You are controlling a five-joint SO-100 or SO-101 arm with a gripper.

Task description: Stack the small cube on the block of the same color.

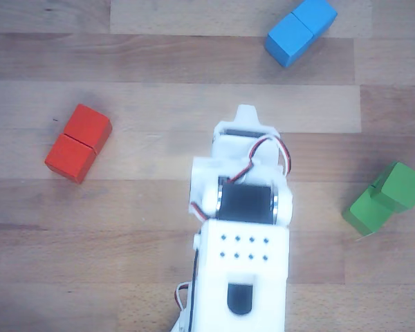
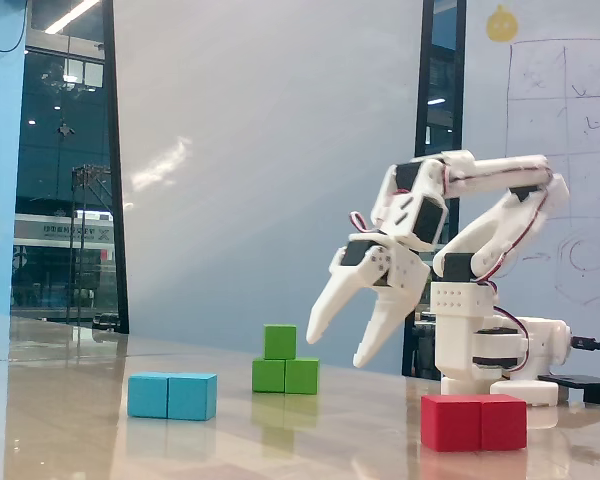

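Note:
The small green cube [image 2: 279, 341] rests on top of the green two-cube block [image 2: 285, 376], across the seam between its halves. In the other view the cube [image 1: 403, 185] sits on the block [image 1: 362, 211] at the right edge. My gripper [image 2: 336, 350] is open and empty. It hangs above the table just right of the green stack, fingers pointing down and left, touching nothing. In the other view the gripper [image 1: 245, 112] shows from above at the centre, well left of the green stack.
A red two-cube block [image 1: 78, 143] lies at the left in the other view and at the front right in the fixed view [image 2: 474, 422]. A blue two-cube block [image 1: 301, 31] lies at the top, front left in the fixed view [image 2: 173, 396]. The arm's base [image 2: 490, 345] stands at the right.

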